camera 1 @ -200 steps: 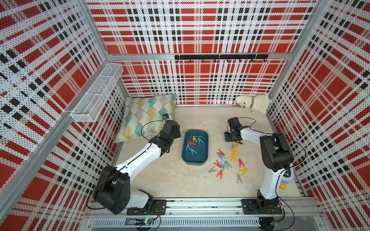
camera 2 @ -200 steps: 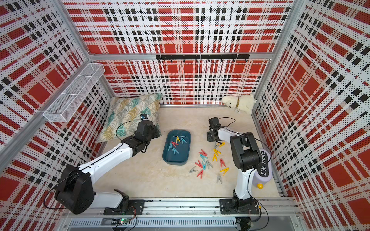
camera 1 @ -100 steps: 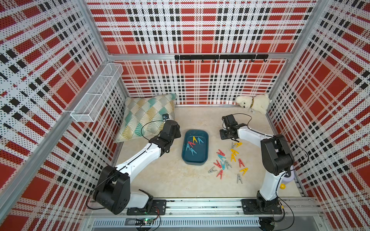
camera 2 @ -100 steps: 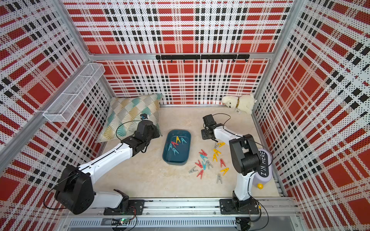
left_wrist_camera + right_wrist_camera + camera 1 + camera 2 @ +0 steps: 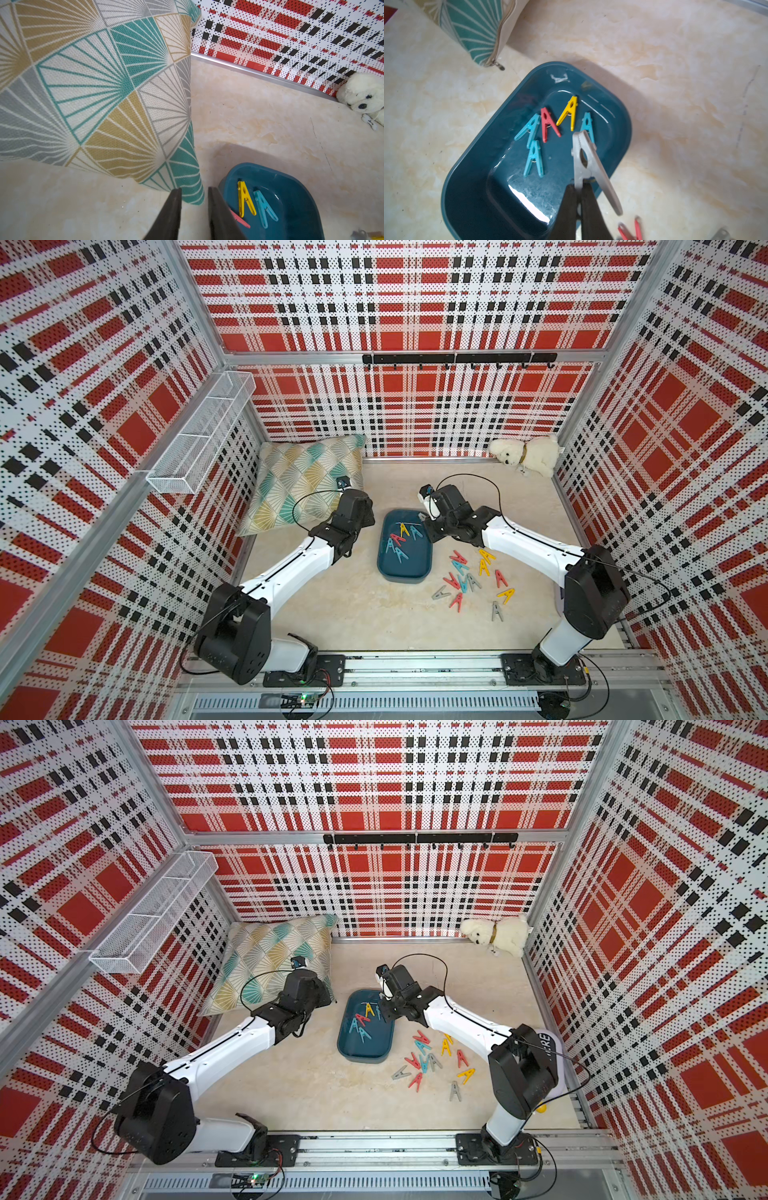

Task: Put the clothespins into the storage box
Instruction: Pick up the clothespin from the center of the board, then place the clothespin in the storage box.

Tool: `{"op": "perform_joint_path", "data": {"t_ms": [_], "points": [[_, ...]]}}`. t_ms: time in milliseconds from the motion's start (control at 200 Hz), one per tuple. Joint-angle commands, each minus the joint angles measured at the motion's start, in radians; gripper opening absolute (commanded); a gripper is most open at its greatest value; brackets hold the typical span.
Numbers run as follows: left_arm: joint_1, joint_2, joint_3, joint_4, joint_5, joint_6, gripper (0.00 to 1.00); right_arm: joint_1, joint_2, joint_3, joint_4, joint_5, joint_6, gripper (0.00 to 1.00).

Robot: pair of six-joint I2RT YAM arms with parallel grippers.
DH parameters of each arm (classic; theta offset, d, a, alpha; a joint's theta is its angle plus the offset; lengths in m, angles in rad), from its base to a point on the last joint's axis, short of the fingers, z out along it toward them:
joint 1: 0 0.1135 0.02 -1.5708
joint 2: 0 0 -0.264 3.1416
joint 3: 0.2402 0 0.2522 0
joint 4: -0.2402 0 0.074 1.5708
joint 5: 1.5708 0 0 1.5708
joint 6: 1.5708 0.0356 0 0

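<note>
Three plaid walls [image 5: 415, 414] | beige tabletop [image 5: 353, 614] | left gripper [image 5: 195, 189] apart | right gripper [image 5: 579, 186] clamps grey clothespin [image 5: 598, 172]

dark teal storage box [image 5: 405, 570], low walls, rounded corners, flat on the worktop [image 5: 353, 614], five clothespins [image 5: 547, 126] lying inside, yellow, red, three light blue, grey clothespin [image 5: 583, 158] pinched in the right claw [image 5: 578, 186] over its right side, a dozen-ish loose clothespins [image 5: 465, 583] scattered just right
</note>
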Motion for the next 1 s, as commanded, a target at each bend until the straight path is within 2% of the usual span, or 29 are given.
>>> {"op": "perform_joint_path", "data": {"t_ms": [0, 371, 511, 997], "points": [[0.004, 0.008, 0.011, 0.023, -0.001, -0.001, 0.29, 0.043, 0.062, 0.035, -0.038, -0.009, 0.033, 0.09], [0.007, -0.006, 0.001, 0.03, 0.009, 0.002, 0.29, 0.105, 0.185, 0.104, -0.093, 0.001, 0.197, 0.08], [0.007, -0.012, 0.004, 0.03, 0.015, 0.003, 0.29, 0.112, 0.215, 0.115, -0.135, 0.045, 0.253, 0.08], [0.025, -0.022, -0.001, 0.034, 0.025, 0.016, 0.29, 0.111, 0.334, 0.144, -0.096, 0.008, 0.295, 0.08]]}}
